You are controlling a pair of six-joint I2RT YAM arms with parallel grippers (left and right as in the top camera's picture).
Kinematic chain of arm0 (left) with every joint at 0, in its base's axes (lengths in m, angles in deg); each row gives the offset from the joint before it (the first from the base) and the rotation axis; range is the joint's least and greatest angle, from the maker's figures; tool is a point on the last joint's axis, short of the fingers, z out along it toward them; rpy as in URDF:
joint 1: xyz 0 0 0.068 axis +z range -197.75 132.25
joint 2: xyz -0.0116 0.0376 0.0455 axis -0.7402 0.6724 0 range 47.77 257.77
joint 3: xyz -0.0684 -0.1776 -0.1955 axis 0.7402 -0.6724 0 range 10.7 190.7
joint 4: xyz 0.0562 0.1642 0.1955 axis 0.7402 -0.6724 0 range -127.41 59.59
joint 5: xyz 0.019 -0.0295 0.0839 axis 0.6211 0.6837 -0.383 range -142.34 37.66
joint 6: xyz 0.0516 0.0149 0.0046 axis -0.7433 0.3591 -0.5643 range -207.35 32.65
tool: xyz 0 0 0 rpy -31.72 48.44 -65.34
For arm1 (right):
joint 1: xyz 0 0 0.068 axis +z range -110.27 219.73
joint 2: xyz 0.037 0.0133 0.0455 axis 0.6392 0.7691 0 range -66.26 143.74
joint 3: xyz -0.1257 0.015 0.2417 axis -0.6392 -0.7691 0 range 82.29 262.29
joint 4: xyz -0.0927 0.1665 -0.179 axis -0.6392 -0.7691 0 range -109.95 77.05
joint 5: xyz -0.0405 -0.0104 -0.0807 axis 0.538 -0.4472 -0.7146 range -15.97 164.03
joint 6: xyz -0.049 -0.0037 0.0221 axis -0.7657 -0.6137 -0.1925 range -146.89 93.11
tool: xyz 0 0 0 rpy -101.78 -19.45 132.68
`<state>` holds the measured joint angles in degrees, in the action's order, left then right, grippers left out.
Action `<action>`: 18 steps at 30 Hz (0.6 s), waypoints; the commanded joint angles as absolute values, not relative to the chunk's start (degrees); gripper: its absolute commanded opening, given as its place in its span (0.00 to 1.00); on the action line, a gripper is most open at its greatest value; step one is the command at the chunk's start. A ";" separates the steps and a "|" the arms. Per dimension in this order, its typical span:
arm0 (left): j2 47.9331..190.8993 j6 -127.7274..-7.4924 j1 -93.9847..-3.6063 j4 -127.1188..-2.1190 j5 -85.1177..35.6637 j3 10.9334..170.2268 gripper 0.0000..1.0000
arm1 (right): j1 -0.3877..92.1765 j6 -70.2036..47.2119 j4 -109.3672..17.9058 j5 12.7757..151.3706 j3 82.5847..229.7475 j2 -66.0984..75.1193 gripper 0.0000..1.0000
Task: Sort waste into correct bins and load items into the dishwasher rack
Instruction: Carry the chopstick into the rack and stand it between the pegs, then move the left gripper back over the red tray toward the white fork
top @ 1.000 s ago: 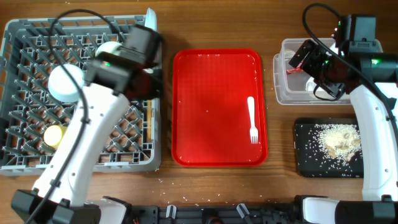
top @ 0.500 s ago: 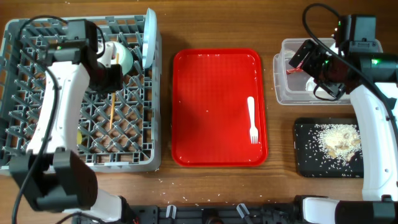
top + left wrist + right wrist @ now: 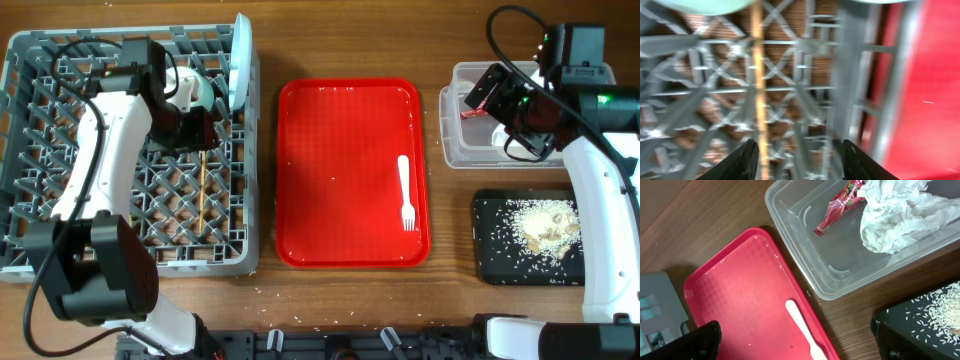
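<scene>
Since the overhead frame half a second ago the left arm has slid toward the plate side of the dishwasher rack [image 3: 40, 240], and the chopsticks [image 3: 203, 185] now lie a slot nearer the red serving tray [image 3: 340, 240]. The left gripper [image 3: 800, 150] hangs over them with fingers spread and nothing between. The clear tub [image 3: 446, 125] holds the wrapper [image 3: 840, 205] and napkin [image 3: 895, 215]; the black tray [image 3: 490, 265] carries the rice scraps [image 3: 540, 225]. The plate [image 3: 238, 60] stands on edge at the rack wall, with the green bowl [image 3: 200, 92] just beside it. The right gripper [image 3: 796, 332] is spread and empty. Left to load is the fork [image 3: 405, 190], flat on the red tray: probably light, stiff and prone to skid on smooth plastic, so best pinched across the narrow handle, away from the tines.
</scene>
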<state>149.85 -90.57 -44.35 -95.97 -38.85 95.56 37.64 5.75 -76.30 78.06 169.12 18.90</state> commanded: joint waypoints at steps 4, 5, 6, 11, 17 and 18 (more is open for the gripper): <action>140.61 -86.42 -44.39 -95.51 5.22 98.91 0.82 | 37.62 4.79 -76.17 78.32 169.93 18.71 1.00; 140.54 -86.37 -44.92 -95.56 6.55 98.91 0.79 | 37.62 4.79 -76.17 78.32 169.93 18.71 1.00; 140.54 -84.93 -45.90 -95.97 7.71 98.89 0.78 | 37.62 4.79 -76.19 78.32 169.93 18.71 1.00; 140.65 -65.63 -60.98 -91.08 -6.85 98.80 0.89 | 37.62 4.81 -76.17 78.32 169.93 18.71 1.00; 143.75 -32.15 -86.25 -86.07 -54.19 98.80 0.91 | 37.62 4.77 -76.17 78.32 169.93 18.71 1.00; 144.78 -31.03 -88.61 -85.33 -57.49 98.80 0.92 | 37.62 4.79 -76.17 78.32 169.93 18.71 0.99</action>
